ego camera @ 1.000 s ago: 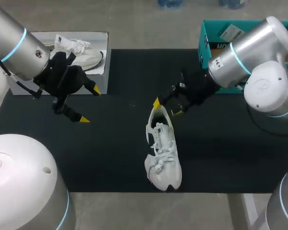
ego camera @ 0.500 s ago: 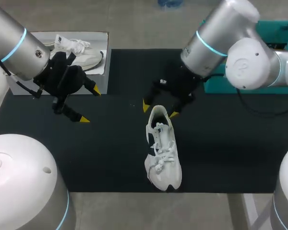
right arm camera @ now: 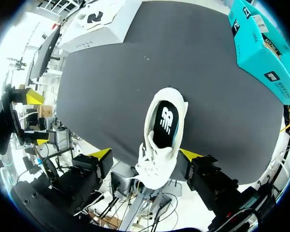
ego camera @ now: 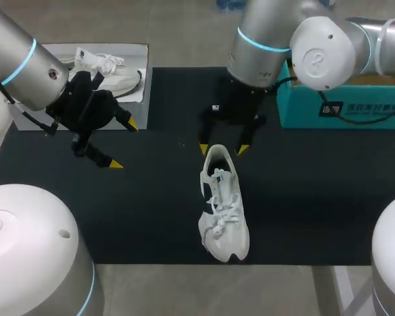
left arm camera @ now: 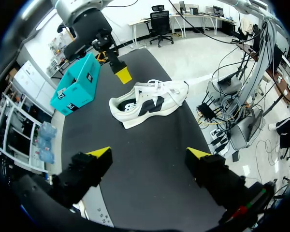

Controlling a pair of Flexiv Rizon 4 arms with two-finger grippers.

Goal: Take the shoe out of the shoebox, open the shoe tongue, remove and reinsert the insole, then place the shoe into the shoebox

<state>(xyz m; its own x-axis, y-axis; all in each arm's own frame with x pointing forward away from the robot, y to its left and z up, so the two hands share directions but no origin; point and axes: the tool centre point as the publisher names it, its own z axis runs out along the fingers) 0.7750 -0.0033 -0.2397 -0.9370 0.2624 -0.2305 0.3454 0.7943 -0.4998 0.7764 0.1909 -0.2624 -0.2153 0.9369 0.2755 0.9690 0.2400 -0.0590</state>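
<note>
Comparing the head view with the frames before it, we find that our right arm has swung away from the table's right side and now reaches down from the far side. The right gripper [ego camera: 222, 149] has turned with it, so that one yellow tip stands on each side of the heel of the white sneaker [ego camera: 222, 205]. Its fingers are spread wide and hold nothing; we cannot tell whether either tip touches the heel collar. The sneaker has not shifted. It rests on its sole on the black mat [ego camera: 151, 210], toe toward the near edge, well apart from the teal shoebox [ego camera: 303, 113], whose near wall the swing has uncovered.

We judge the take-out step complete. The new gripper orientation suits steadying the heel before the tongue is opened.

The right wrist view shows the dark insole [right arm camera: 165, 121] seated inside the sneaker, with the laces [right arm camera: 152, 153] crossing the tongue; these will probably resist lifting it.

Our left gripper [ego camera: 123, 143] has not moved. It hangs over the mat's left part, fingers wide and empty, well apart from the sneaker. Beside it lies a pale open box holding a second sneaker [ego camera: 115, 72]. Nothing lies between either gripper and the sneaker.
</note>
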